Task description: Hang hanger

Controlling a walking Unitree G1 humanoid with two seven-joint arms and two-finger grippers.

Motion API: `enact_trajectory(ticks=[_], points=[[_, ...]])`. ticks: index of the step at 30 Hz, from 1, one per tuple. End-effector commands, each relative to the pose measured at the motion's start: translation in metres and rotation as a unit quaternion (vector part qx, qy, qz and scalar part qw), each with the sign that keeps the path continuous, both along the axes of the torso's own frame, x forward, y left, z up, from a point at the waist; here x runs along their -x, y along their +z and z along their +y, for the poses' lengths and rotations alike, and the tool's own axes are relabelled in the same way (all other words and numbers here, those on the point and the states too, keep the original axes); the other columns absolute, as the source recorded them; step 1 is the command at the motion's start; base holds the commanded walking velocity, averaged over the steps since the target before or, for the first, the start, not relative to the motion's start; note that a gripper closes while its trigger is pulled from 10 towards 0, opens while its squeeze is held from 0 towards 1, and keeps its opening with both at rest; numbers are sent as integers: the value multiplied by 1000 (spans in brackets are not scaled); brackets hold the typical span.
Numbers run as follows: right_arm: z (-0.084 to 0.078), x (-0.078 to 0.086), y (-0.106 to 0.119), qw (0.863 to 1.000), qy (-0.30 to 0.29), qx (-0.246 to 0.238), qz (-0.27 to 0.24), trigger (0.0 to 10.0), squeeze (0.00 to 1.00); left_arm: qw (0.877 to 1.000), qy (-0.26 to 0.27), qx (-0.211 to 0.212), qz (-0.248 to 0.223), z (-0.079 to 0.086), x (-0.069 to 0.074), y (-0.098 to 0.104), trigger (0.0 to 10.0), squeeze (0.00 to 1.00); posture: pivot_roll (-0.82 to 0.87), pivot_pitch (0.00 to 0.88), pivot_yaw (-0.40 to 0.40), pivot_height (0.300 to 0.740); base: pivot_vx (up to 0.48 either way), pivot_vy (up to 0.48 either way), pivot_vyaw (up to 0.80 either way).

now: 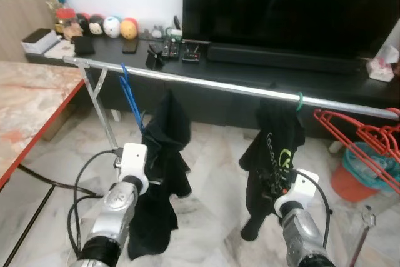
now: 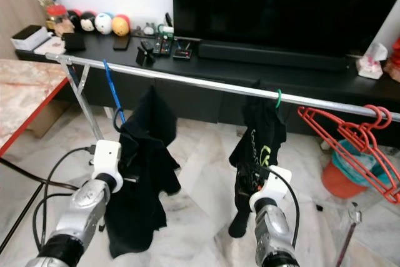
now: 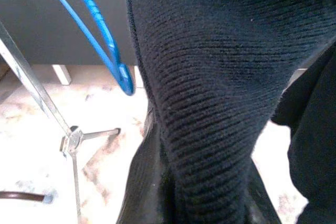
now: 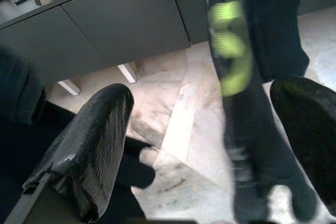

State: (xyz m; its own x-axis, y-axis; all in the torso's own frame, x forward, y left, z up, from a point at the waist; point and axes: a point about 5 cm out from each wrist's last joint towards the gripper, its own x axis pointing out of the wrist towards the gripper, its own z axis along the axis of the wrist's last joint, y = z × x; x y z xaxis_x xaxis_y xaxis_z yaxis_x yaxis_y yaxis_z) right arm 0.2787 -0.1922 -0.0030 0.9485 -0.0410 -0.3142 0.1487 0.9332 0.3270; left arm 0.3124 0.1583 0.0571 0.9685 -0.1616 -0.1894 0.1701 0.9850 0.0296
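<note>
A long silver metal rail (image 1: 206, 83) is seen running from upper left to lower right across the scene, carried at its left end by a slanted silver stand leg (image 1: 103, 114). Nearest that end, a blue plastic hanger (image 1: 130, 101) is hooked over the rail, its long axis sloping downward and to the right toward the floor. Just to its right, a black knitted garment (image 1: 164, 167) hangs down, and the left gripper (image 3: 173, 203) is pressed into its cloth below the rail; whether its fingers are apart or closed on the cloth cannot be told, since the knit covers them in the left wrist view.

Further right, a black shirt with yellow-green lettering (image 1: 275, 154) hangs from a green hanger hook (image 1: 300, 99) on the rail. The right gripper (image 4: 210, 145) is held low at this shirt with its two black fingers (image 4: 89, 150) spread wide, the hanging shirt lying between them and nearer the one on the robot's right; contact with either finger cannot be made out.

At the right end, a bunch of red plastic hangers (image 1: 365, 145) hangs off the rail, their long sides sloping down to the right. Below them an orange bucket (image 1: 353, 182) stands on the marble floor, with teal material in it.
</note>
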Motion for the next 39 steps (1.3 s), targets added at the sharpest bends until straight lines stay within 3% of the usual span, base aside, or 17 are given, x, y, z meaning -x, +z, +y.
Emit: enact_trajectory(ticks=[1,14,20,25,27,30,34,39], points=[[-6,-1,3,1000,-6,3,-9,10000,0,1000,-13,-2,-18,-8,-3,6,10000,0,34,0,-41,740,0,-439,0],[-4,-2,5,1000,-3,-1,-15,10000,0,1000,-23,-10,-16,-9,-2,4,10000,0,35,0,-43,740,0,-434,0],[-8,1,0,1000,-7,12,7,10000,0,999,-22,-23,-8,-7,-3,2,10000,0,34,0,-42,740,0,0,0],[-15,14,-15,994,21,75,71,10000,0,999,-3,-35,-7,4,-2,2,10000,0,35,0,-45,740,0,0,0],[-18,17,-17,993,18,81,80,10000,0,999,0,-38,-8,7,-1,2,10000,0,35,0,-45,740,0,0,0],[-29,26,-24,989,11,94,110,10000,0,998,11,-54,-7,23,2,2,10000,0,40,0,-45,740,0,0,0],[-31,39,-35,984,16,100,149,10000,0,998,18,-64,-2,41,8,0,10000,0,44,0,-47,740,0,0,0],[-25,49,-45,979,24,98,179,10000,0,998,22,-56,-1,42,10,0,10000,0,49,0,-50,740,0,0,0]])
